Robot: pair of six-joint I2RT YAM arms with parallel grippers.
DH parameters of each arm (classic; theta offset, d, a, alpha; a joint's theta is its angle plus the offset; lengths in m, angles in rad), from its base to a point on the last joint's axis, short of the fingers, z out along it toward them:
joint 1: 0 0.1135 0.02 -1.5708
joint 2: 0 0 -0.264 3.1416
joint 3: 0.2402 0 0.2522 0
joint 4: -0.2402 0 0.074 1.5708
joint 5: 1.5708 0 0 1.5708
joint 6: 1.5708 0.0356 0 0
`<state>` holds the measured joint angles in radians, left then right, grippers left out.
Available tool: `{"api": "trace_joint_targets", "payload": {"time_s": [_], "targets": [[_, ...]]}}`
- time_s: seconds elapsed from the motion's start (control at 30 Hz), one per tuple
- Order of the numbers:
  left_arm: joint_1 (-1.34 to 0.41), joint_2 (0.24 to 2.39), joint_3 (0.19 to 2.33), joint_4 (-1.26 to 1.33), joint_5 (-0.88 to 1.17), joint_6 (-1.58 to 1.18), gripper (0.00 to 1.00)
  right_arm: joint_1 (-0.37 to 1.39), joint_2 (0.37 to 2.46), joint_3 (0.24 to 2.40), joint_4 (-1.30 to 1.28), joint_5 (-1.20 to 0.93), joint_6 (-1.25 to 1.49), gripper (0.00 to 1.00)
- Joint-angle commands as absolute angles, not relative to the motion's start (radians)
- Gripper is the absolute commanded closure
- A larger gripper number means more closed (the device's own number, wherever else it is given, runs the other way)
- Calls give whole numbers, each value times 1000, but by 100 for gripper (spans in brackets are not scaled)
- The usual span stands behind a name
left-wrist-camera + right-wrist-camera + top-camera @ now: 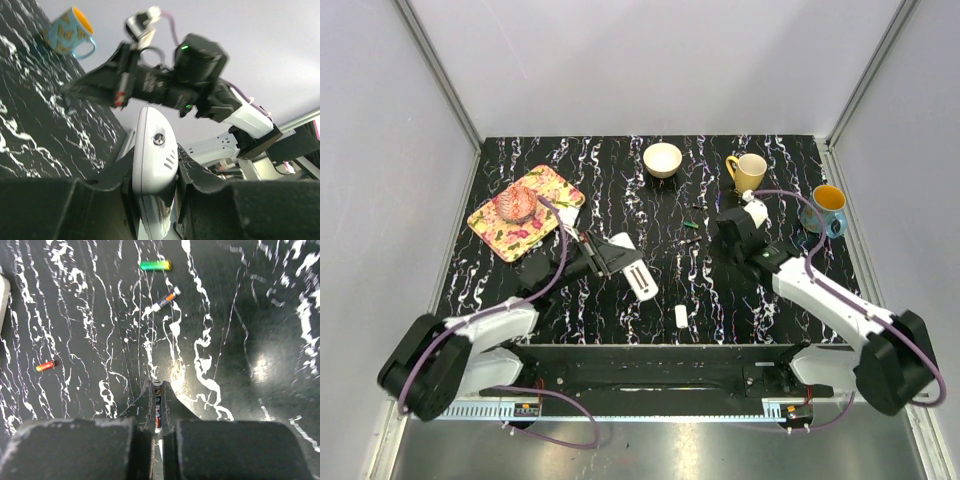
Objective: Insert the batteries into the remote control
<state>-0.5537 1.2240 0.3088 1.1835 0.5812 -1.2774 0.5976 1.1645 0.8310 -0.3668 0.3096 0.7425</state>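
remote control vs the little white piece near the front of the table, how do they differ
The remote control is far longer than the little white piece. The remote is clamped in the left gripper; the piece lies loose on the table, with nothing touching it. The remote's end shows dark slots in the top view; the piece looks plain. Both are white.
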Motion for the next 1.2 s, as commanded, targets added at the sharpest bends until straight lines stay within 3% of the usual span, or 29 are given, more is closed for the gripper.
{"api": "trace_joint_targets", "payload": {"time_s": [0.0, 0.1, 0.3, 0.67, 0.77, 1.17], "targets": [[-551, 1034, 302, 920, 440, -1091, 100, 583, 1252, 842, -344, 282, 1050, 100], [-551, 901, 305, 713, 326, -1039, 100, 568, 1302, 812, -341, 334, 1321, 100], [-551, 704, 272, 519, 129, -1026, 100, 538, 1394, 775, -350, 386, 1586, 100], [-551, 661, 236, 477, 69, -1051, 100, 523, 1538, 822, -462, 511, 1790, 100], [-552, 675, 239, 479, 69, -1055, 100, 517, 1577, 844, -466, 502, 1776, 87], [-551, 699, 238, 486, 72, -1066, 100, 517, 1608, 856, -477, 460, 1712, 57]]}}
